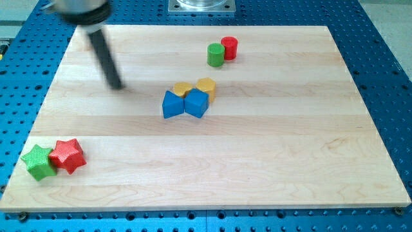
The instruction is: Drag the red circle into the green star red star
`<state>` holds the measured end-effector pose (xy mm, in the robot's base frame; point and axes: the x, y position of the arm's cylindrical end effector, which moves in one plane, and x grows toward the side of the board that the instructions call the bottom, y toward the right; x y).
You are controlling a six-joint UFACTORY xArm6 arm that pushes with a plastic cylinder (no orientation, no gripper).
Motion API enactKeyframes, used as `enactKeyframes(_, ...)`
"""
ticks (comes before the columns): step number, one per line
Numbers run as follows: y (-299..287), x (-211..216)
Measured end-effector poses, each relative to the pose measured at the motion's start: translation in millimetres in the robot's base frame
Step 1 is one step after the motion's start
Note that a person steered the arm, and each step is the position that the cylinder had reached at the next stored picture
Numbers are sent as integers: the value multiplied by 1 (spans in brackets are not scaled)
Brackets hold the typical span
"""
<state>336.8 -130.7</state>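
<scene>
A green cylinder [215,55] is seen toward the view's top centre of the wooden surface [270,161]. Near the centre, two blue blocks [172,104] [197,103] are set side by side, with two yellow blocks [183,89] [206,86] touching them behind.

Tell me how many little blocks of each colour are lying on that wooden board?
Red: 2, the red circle and red star
Green: 2, the green circle and green star
Yellow: 2, and
Blue: 2, and
Total: 8
</scene>
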Motion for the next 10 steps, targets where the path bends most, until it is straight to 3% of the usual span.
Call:
enactKeyframes(1,114,-78)
enactKeyframes(2,225,-121)
enactKeyframes(3,254,-87)
enactKeyframes(4,120,-56)
enactKeyframes(5,46,-16)
enactKeyframes(6,36,-25)
enactKeyframes(7,-21,17)
enactKeyframes(8,-29,52)
enactKeyframes(9,-26,-7)
enactKeyframes(10,-76,-1)
